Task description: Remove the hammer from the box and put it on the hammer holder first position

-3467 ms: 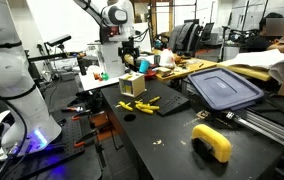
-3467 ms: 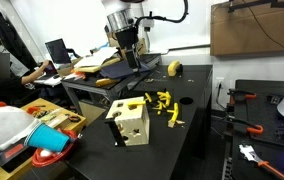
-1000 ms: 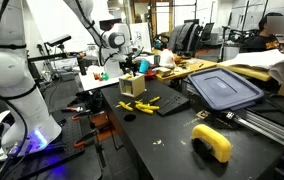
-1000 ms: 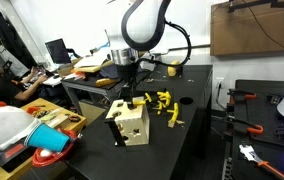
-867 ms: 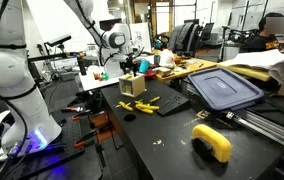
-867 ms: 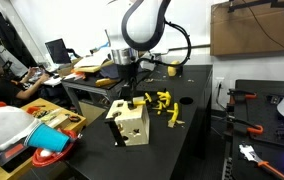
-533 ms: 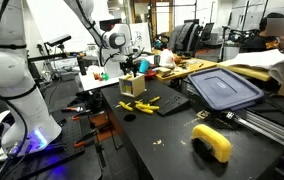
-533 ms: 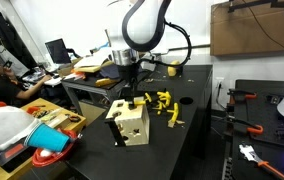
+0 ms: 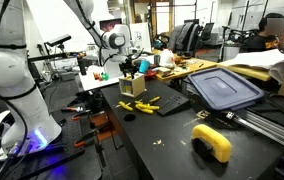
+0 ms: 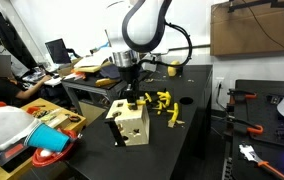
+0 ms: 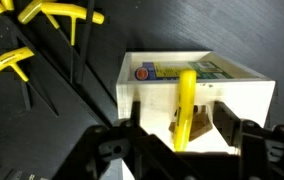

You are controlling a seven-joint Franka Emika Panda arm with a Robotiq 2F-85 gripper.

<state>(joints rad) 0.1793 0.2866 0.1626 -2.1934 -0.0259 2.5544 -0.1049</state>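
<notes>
Your tool hangs directly over the box, jaws spread wide. In the wrist view a dark finger stands on each side of the hammer, and I cannot see either one touching it. That straddle makes sense: the hammer stands upright inside the box, so its yellow handle is the only part you can reach from above.

The handle is a slim, smooth yellow bar lying across the box's top, with its shaft hidden below. A coloured label lies on the box floor behind it.

In an exterior view the tool sits just above the box on the dark bench. Other yellow-handled pieces lie just beside the box.
</notes>
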